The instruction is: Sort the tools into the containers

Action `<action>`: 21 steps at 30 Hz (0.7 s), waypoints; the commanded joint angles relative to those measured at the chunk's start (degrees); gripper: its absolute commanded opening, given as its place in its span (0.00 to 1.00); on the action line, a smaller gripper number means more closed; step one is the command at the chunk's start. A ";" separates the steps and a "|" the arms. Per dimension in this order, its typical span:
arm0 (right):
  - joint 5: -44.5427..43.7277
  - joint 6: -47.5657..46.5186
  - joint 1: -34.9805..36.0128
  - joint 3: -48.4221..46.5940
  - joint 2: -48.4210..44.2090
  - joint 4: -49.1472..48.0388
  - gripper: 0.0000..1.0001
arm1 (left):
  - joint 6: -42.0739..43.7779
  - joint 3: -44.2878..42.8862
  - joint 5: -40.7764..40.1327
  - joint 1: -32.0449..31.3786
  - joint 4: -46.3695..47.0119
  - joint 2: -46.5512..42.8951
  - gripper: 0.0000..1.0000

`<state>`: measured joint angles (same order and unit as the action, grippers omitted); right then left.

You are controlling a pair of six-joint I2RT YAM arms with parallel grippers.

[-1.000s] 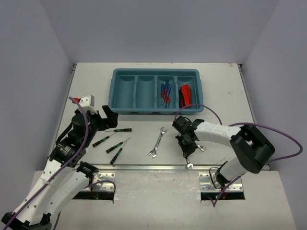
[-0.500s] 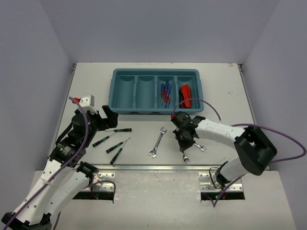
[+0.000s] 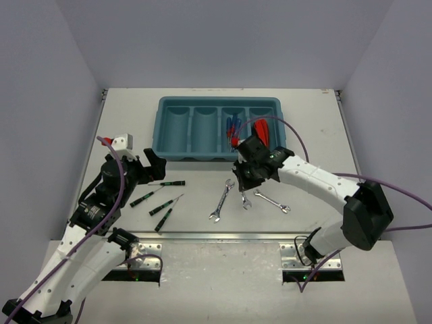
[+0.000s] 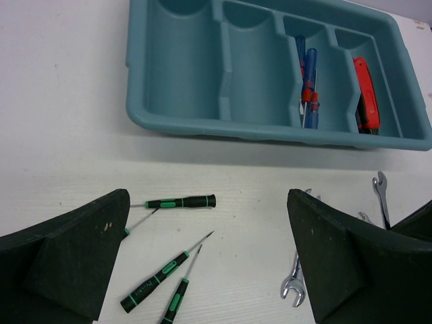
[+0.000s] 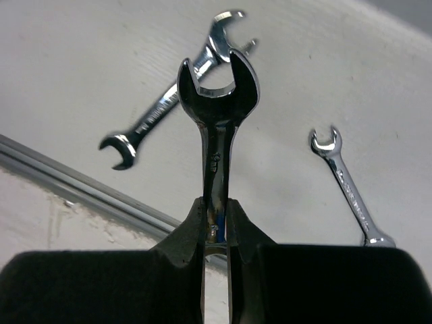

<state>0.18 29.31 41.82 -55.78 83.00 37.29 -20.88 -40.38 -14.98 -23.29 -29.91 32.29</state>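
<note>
Right gripper (image 5: 215, 219) closed on the shank of a silver wrench (image 5: 217, 128), fingers pinching it flat-to-flat. The wrench's long axis continues the line of the fingers, its open-ended head projecting straight past the tips, apparently clear of the table (image 3: 324, 135). In the overhead view the teal tray (image 3: 196, 155) lies just beyond this gripper, on the far side from the arm bases and offset to the left. Its four compartments run near-to-far, so the held wrench is already roughly parallel to them. The two left compartments (image 3: 174, 128) are bare; the third holds blue-handled screwdrivers (image 4: 307, 81) and the fourth red-handled pliers (image 4: 366, 94). A free compartment therefore probably lies forward and leftward of the held tool. Two more wrenches rest on the table, one just left (image 3: 221, 200) and one just right (image 3: 272, 201) of the hanging head. The left gripper (image 3: 154, 164), jaws spread wide and holding nothing, hovers near the black-and-green precision screwdrivers (image 4: 179, 202), well apart from the wrenches.
</note>
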 commanded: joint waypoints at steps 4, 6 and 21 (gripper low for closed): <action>1.07 -2.15 -0.22 -17.78 7.00 -0.44 0.00 | 0.05 -0.31 -0.26 -0.53 1.92 0.14 1.00; 0.84 -1.88 -1.05 -23.26 11.41 -0.20 0.00 | 0.05 -0.27 -0.35 -0.53 1.87 0.09 1.00; 2.02 -1.37 -7.82 -66.97 42.38 2.02 0.00 | 0.14 -0.14 0.31 -0.62 2.13 -0.64 1.00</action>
<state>1.21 28.05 36.15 -111.04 120.59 39.75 -20.88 -40.38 -14.98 -23.29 -29.91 32.29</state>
